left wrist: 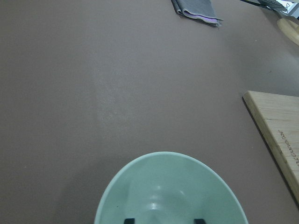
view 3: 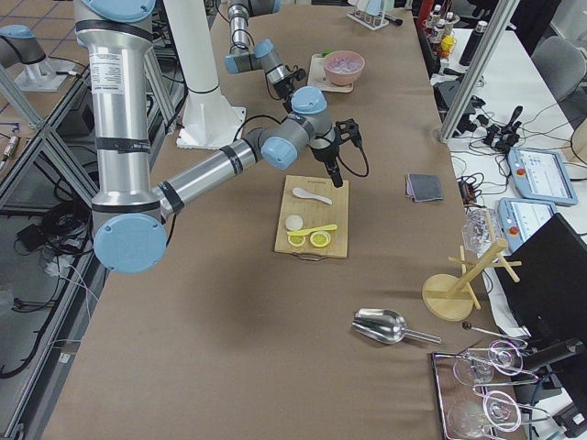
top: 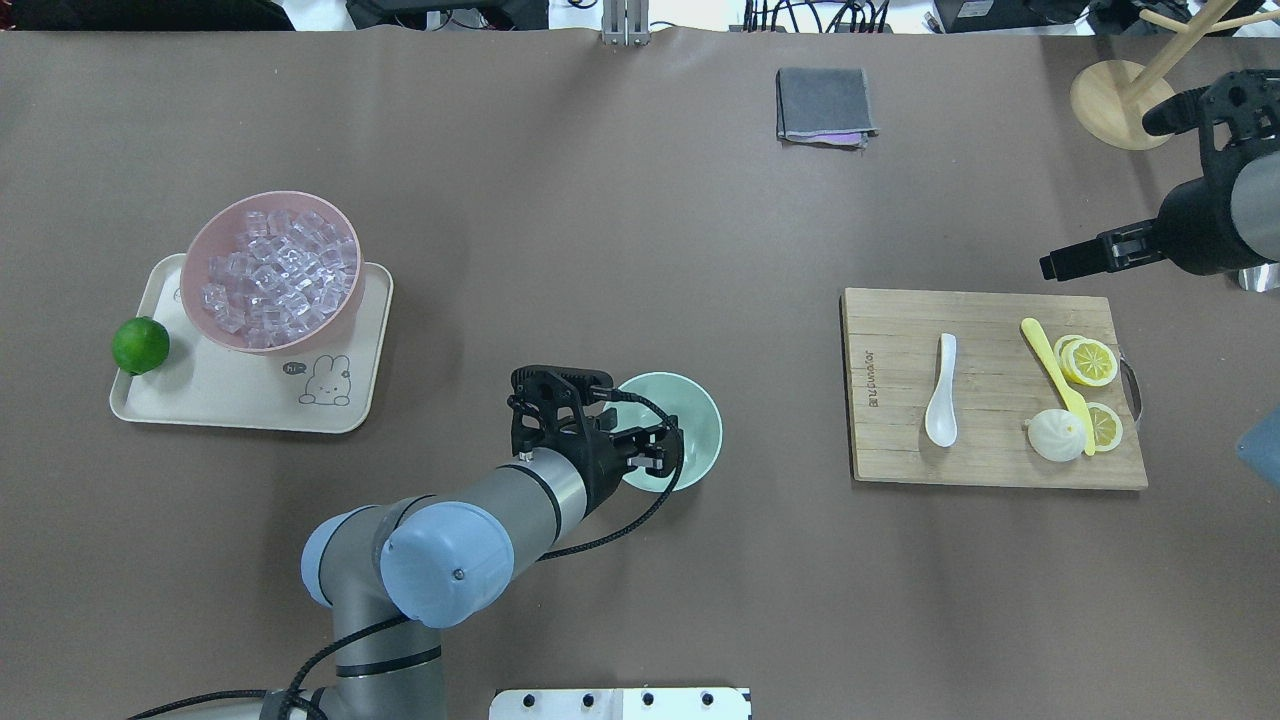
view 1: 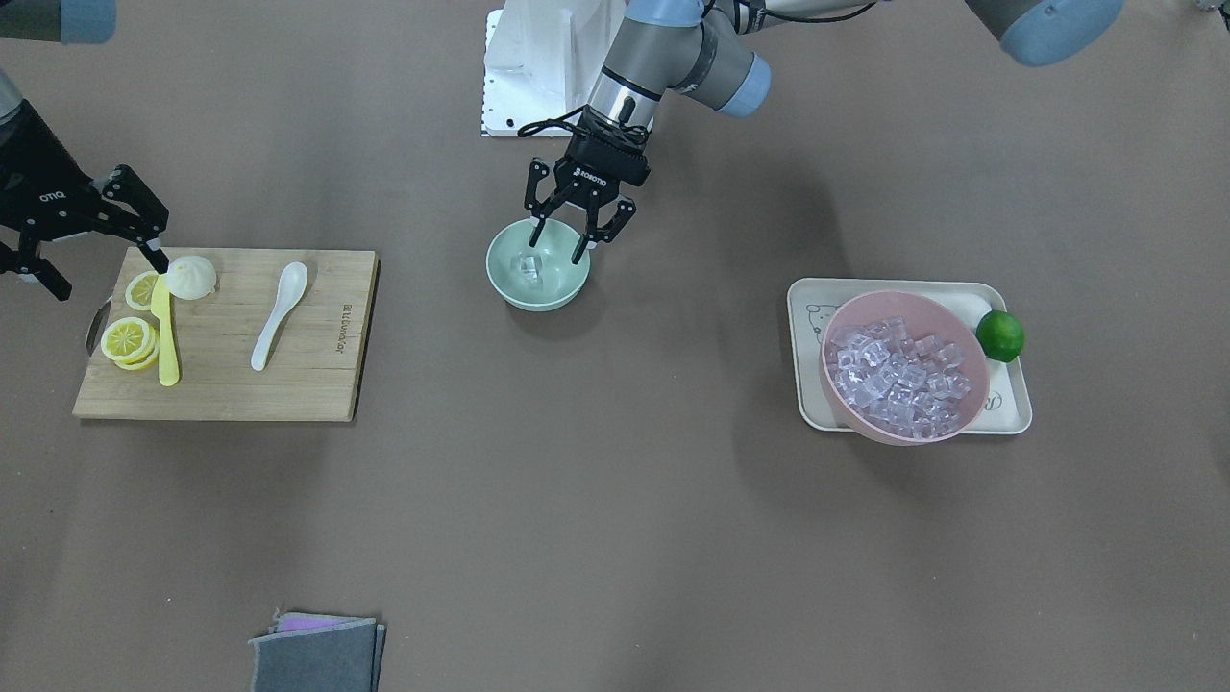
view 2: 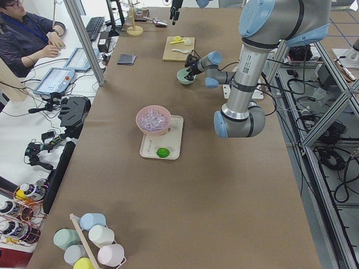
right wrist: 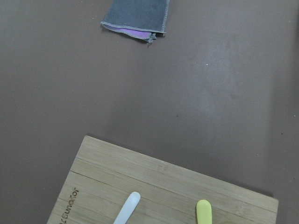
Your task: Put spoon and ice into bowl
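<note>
The mint-green bowl (view 1: 538,291) stands mid-table, with one clear ice cube (view 1: 530,264) lying inside it. My left gripper (view 1: 557,248) hangs open and empty just above the bowl, its fingers (view 1: 579,252) inside the rim; the left wrist view shows the bowl (left wrist: 163,182) right below. The white spoon (view 1: 279,315) lies on the wooden cutting board (view 1: 317,384), also seen overhead (top: 942,392). My right gripper (view 1: 109,275) is open and empty high above the board, between the spoon's and the knife's handles. Many ice cubes (view 1: 901,377) fill the pink bowl (view 1: 855,423).
On the board lie a yellow plastic knife (view 1: 165,336), lemon slices (view 1: 128,338) and a white bun-like piece (view 1: 190,277). The pink bowl stands on a cream tray (view 1: 1009,408) with a lime (view 1: 1000,335). A folded grey cloth (view 1: 317,654) lies at the operators' edge.
</note>
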`<state>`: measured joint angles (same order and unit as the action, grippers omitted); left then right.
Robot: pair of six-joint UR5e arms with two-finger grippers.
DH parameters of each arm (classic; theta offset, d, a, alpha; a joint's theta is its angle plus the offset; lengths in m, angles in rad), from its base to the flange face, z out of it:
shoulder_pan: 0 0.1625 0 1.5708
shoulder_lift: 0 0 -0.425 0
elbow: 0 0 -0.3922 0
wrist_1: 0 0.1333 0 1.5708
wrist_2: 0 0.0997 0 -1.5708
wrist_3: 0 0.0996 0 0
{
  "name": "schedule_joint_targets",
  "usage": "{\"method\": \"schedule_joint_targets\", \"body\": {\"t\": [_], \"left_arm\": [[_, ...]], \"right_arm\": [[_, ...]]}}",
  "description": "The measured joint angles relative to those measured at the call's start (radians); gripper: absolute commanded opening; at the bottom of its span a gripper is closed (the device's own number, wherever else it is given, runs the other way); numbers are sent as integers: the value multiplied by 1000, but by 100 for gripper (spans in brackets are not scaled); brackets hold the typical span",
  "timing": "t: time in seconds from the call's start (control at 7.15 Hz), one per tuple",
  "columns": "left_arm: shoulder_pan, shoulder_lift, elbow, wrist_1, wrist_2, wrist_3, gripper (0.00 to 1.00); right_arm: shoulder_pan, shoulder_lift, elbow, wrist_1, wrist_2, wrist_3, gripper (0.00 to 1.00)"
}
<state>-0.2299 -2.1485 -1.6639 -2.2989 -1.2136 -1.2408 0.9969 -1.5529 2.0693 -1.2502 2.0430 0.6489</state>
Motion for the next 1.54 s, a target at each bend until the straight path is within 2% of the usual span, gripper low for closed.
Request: {"method": "schedule_joint_targets", "body": {"t": [0.14, 0.28, 0.42, 0.7, 0.98, 1.12, 1.26, 1.4, 1.54], "left_arm": [[-42, 9, -45, -4, -34, 1, 97], [-115, 40, -93, -3, -116, 18, 97], [-229, 105, -135, 10, -263, 68, 97], [-537, 229, -172, 115, -641, 259, 97], [-864, 377, -138, 181, -962, 622, 97], [-987, 437, -102, 189, -1055, 791, 97], [-1061, 483, -78, 192, -1095, 910, 97], [-1092, 507, -67, 191, -1108, 965, 97], [-1103, 517, -62, 190, -1110, 985, 97]], "right_arm": [[-11, 0, -1, 0, -5, 18, 100], [-32, 0, -1, -1, -20, 67, 100], [-72, 1, 0, -1, -59, 152, 100], [-191, 5, -1, -1, -199, 351, 98], [-289, 7, -26, 0, -318, 517, 98], [-321, 12, -49, 1, -358, 584, 96], [-349, 21, -81, 14, -400, 629, 94], [-375, 29, -127, 63, -437, 665, 92], [-393, 36, -186, 137, -461, 689, 84]]}}
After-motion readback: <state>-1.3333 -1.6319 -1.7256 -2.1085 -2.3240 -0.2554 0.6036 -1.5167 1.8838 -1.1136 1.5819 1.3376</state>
